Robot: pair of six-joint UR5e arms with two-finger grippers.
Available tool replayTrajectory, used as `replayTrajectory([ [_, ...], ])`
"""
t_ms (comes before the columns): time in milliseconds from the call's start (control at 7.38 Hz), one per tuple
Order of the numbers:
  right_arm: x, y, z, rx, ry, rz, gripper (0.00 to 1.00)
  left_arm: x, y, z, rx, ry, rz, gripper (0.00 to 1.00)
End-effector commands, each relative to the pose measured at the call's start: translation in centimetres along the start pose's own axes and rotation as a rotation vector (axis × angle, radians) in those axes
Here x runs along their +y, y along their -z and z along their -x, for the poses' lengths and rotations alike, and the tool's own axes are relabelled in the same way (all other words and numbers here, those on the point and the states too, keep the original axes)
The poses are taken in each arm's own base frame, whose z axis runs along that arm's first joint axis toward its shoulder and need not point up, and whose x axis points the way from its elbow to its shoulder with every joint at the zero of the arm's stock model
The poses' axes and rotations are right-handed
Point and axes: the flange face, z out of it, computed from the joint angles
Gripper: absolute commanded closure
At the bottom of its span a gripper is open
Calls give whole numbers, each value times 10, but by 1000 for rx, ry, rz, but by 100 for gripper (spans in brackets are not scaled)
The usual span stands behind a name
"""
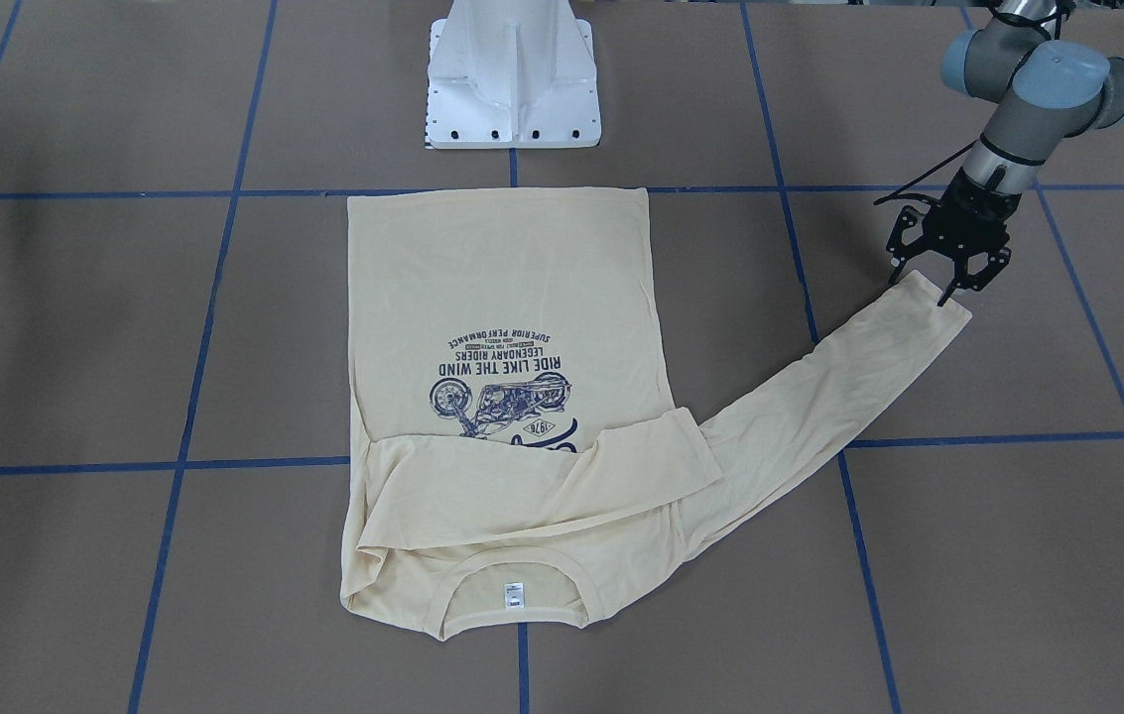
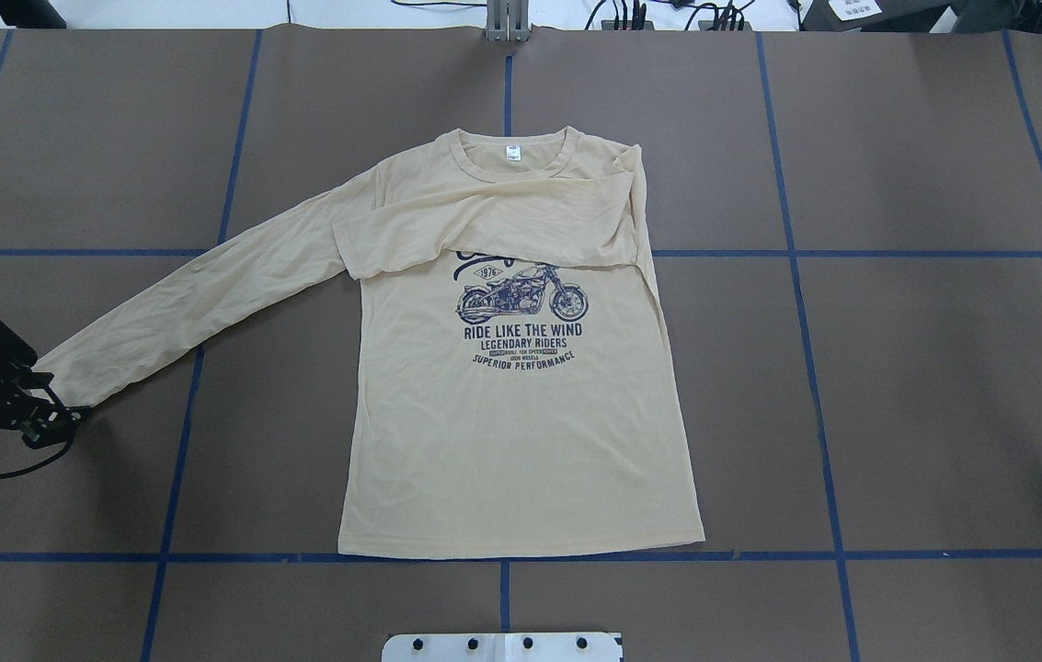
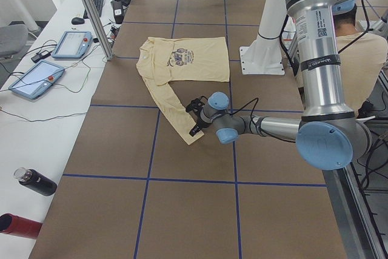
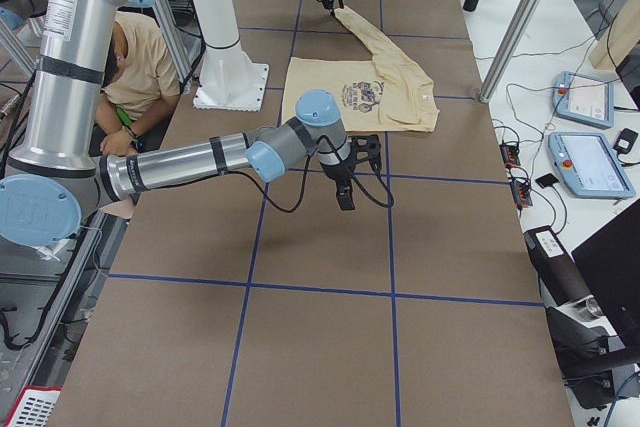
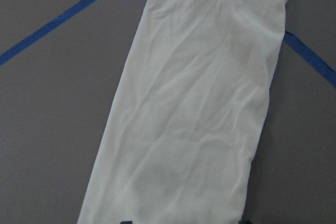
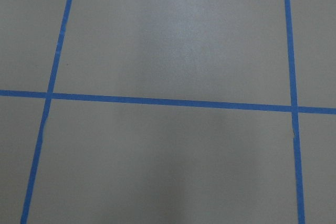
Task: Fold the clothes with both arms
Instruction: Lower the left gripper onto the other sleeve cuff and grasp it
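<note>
The pale cream-yellow long-sleeved jersey T-shirt (image 2: 521, 441) lies flat, print up, on the brown grid-taped table (image 2: 898, 414), with its body well to one side of the black two-fingered left claw (image 1: 919, 290). That claw is spread wide, straddling the cuff (image 1: 931, 305) of the outstretched sleeve (image 2: 208, 285) at its tips. The cloth looks thin, limp and light and will likely sag, so the cuff edge seems the best hold. The body's long axis runs from the collar (image 2: 511, 156) at the far end to the hem (image 2: 521, 549) nearest the robot. The sleeve slants from the shoulder toward the claw. The right claw (image 4: 345, 197) hangs well apart; it is open and empty.
</note>
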Motion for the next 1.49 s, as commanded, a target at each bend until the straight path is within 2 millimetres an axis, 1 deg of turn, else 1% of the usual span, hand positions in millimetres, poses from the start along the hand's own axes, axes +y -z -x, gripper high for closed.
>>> replayTrajectory([
  [0,0,1,1,-2,2,-2,0,2,-2,-2,3,-1,5,32],
  [271,0,1,1,-1,1,-1,0,2,-2,-2,3,-1,5,32],
  [406,0,1,1,-1,1,-1,0,2,-1,-3,3,-1,4,46],
  [542,0,1,1,-1,1,-1,0,2,-2,-2,1,-1,4,56],
  [948,-1,1,2,-4,4,-2,0,1,-2,-3,4,-2,5,56],
  [1084,-1,1,1,-3,2,-1,0,2,-2,-4,5,-3,5,59],
  [1219,-1,1,1,-3,3,-1,0,1,-2,-4,6,-2,4,83],
  [1355,-1,1,1,-3,3,-1,0,0,-1,-5,6,-6,1,100],
])
